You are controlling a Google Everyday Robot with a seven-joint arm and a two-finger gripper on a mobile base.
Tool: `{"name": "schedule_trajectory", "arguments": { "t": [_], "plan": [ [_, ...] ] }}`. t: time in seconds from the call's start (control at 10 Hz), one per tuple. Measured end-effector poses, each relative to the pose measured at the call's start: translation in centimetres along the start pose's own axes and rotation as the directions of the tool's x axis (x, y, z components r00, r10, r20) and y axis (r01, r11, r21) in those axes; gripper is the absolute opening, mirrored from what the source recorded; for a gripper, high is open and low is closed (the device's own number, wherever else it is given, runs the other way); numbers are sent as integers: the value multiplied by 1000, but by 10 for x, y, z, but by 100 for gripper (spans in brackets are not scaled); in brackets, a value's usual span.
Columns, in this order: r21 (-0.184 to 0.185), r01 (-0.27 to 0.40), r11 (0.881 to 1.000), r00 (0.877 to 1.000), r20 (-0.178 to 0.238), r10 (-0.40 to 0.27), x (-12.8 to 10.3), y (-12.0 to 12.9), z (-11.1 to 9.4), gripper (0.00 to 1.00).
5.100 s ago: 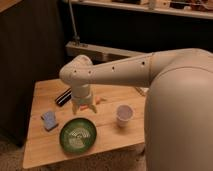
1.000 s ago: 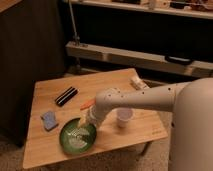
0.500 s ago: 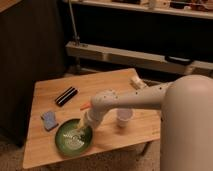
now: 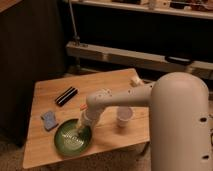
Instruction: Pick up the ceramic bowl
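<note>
The ceramic bowl (image 4: 72,138) sits near the front-left of the worktop (image 4: 107,82): wide, shallow, glossy green, pale rings inside. It's rigid, probably slick and breakable, so pinching the rim looks best. The gripper (image 4: 81,128) dips over its right inner edge; whether the jaws are open or hold anything, I cannot tell.

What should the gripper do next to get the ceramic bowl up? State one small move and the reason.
Probably close on the rim, then lift straight up. The gripper is down at the upper right edge of the ceramic bowl, which sits flat on the wooden table. The white cup stands close by on the right, apart from the bowl, so a vertical lift should avoid knocking it.
</note>
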Motion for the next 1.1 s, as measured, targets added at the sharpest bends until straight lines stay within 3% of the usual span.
{"name": "schedule_trajectory", "arguments": {
  "t": [0.2, 0.3, 0.4, 0.7, 0.8, 1.1],
  "plan": [
    [-24, 7, 1000, 1000, -10, -7, -4, 0, -4, 16],
    [-64, 18, 998, 1000, -19, -19, -3, -3, -9, 5],
    [-114, 23, 993, 999, -20, -25, -3, -5, -17, 1],
    [-278, 40, 960, 999, 22, -36, 12, -24, -67, 0],
    [-330, 47, 943, 997, 66, -27, 22, -37, -93, 0],
    [-425, 62, 903, 985, 170, 13, 58, -73, -162, 0]
  ]
}}
